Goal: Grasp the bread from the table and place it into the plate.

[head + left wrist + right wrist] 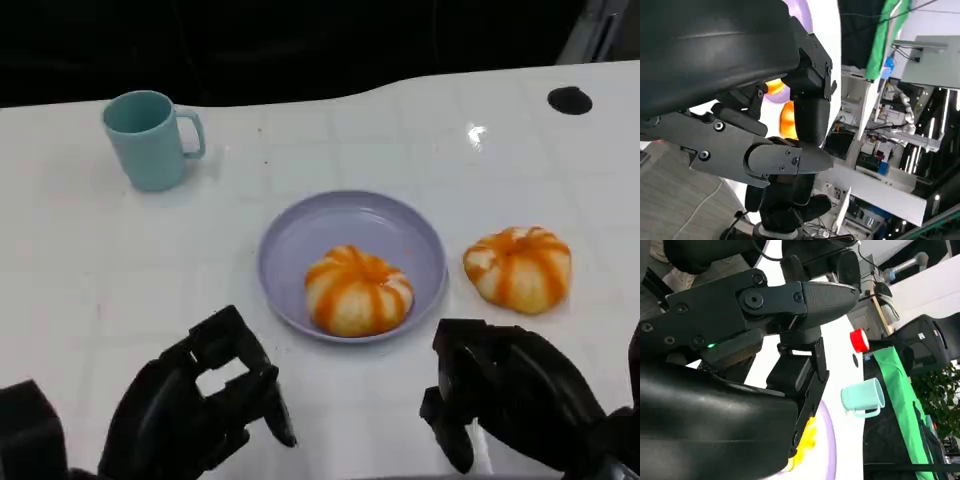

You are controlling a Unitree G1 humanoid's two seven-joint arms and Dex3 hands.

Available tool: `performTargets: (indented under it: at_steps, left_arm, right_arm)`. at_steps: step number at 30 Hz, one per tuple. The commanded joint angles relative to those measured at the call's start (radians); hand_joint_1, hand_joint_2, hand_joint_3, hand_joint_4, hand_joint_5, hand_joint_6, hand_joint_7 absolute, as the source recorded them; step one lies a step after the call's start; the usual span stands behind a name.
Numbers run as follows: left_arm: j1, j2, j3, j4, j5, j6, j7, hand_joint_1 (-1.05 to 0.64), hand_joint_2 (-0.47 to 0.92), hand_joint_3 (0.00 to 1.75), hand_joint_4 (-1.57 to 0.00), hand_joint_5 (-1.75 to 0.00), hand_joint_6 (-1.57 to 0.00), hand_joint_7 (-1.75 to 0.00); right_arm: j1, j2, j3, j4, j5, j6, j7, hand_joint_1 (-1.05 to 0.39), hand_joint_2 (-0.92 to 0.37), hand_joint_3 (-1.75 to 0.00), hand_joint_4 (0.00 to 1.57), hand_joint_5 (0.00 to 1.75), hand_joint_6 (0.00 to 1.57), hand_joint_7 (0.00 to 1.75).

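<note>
Bread (358, 290) with orange stripes already sits in the lilac plate (300, 235), toward the near right part of the dish, while a second, similar bun (518, 267) lies on the white table (90, 280) just to the right of the plate's rim, apart from it. That second bun is the likely remaining target, since it is the one not yet in the dish and there is bare plate beside the first. The right hand (500, 395) hovers at the near edge of the table, just short of that bun and not touching it; its fingers are curled loosely with nothing between them, so I judge it empty, perhaps poised to reach forward. The left hand (205, 405) hovers at the near left, fingers bent and apart, holding nothing and well away from both buns. A pale teal mug (150, 138) stands upright at the far left, well clear of any reach toward the plate.
</note>
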Motion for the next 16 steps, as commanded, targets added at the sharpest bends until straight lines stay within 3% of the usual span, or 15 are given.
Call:
performTargets:
  at_steps: [1, 16]
  left_arm:
    - [0.002, -0.006, 0.016, 0.030, -0.010, 0.009, -0.018, -0.57, 0.92, 0.38, -0.89, -1.75, -0.64, -1.75]
    - [-0.060, -0.002, 0.042, 0.134, 0.017, -0.009, -0.070, -0.59, 0.92, 0.31, -0.90, -1.75, -0.65, -1.75]
  right_arm:
    - [-0.007, -0.010, -0.019, -0.006, 0.019, 0.010, 0.007, -0.91, -0.92, -0.37, 1.28, 1.63, 1.09, 1.55]
    - [-0.025, -0.007, -0.018, 0.026, 0.008, -0.014, 0.006, -0.92, -0.92, -0.37, 1.28, 1.62, 1.10, 1.54]
